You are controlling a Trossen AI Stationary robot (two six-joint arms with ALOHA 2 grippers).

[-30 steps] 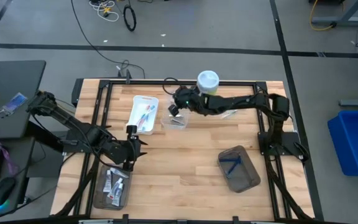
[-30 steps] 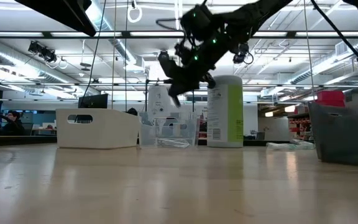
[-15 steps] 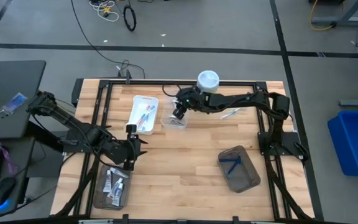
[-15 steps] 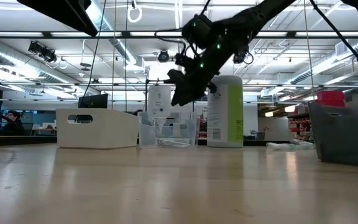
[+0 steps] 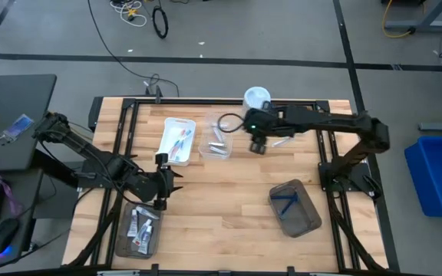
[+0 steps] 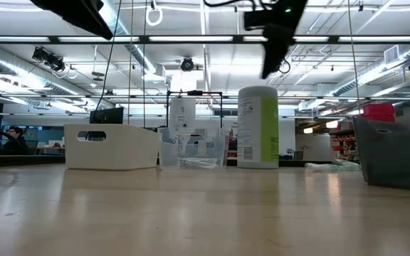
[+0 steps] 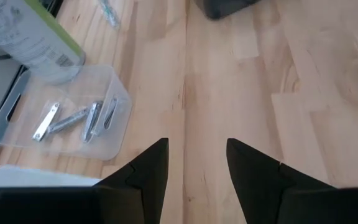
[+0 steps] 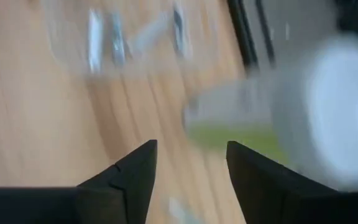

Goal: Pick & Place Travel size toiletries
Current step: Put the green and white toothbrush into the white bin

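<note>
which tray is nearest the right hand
The clear tray with the silvery items, just left of the right hand; the white, grey and dark trays lie farther off.

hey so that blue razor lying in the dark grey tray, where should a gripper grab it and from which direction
Take the dark blue razor by the middle of its long handle, coming straight down from above. It lies flat in the open-topped dark grey tray, whose walls block a sideways approach. Fingers should close across the handle's narrow width, probably clear of the crosswise head.
</note>
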